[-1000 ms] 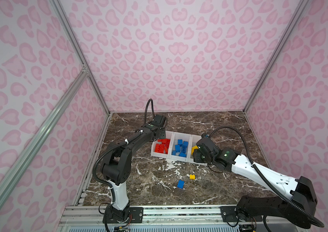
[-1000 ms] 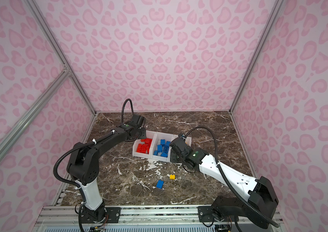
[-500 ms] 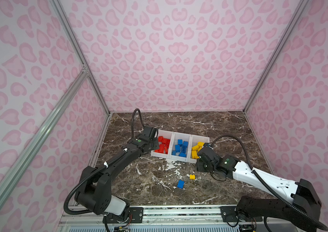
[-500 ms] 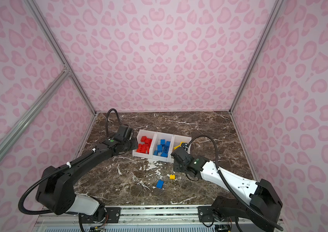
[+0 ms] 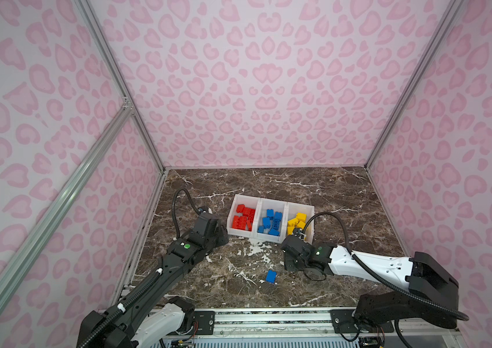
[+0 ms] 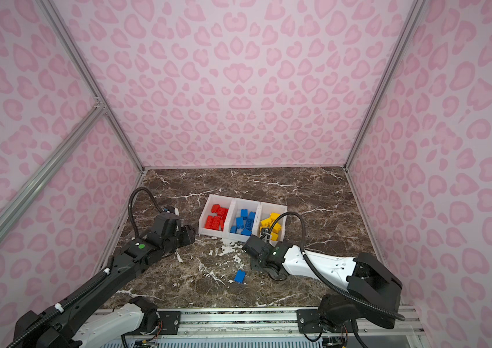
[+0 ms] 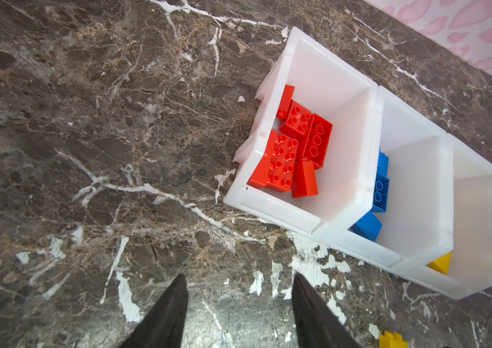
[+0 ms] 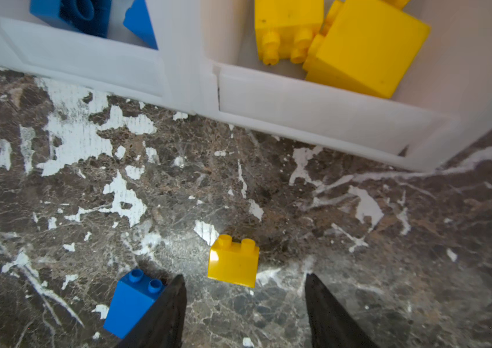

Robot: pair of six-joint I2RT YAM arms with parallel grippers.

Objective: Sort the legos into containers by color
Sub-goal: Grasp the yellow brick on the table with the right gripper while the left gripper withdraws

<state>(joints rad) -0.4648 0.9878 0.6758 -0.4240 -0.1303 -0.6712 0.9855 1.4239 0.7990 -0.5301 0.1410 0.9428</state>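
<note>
- One dark marble table (image 5: pixel 314 192), worn white in patches just in front of the bins.
- Three white containers (image 5: pixel 272 202), joined side by side in one row near mid-table: red at the 9 o'clock end, blue in the middle, yellow at the 3 o'clock end.
- Two grippers:
  - Left gripper (image 7: pixel 239 277) at 9 o'clock of the row, jaws parted about halfway, nothing between them, only bare marble below.
  - Right gripper (image 8: pixel 243 280) at 5 o'clock of the row, jaws parted to a similar width, gripping nothing.
- Red legos (image 7: pixel 282 162): about six, all in the 9 o'clock bin.
- Blue legos (image 5: pixel 270 223): roughly seven piled in the middle bin, exact count unclear.
- Yellow legos (image 5: pixel 297 221): about five piled in the 3 o'clock bin, exact count unclear.
- Two strays on the table, at 6 o'clock of the row:
  - Loose yellow brick (image 8: pixel 234 260), studs up, just ahead of the right gripper's gap, clear of both fingers.
  - Loose blue brick (image 8: pixel 133 301), just beside one finger of the right gripper and partly hidden by it.
</note>
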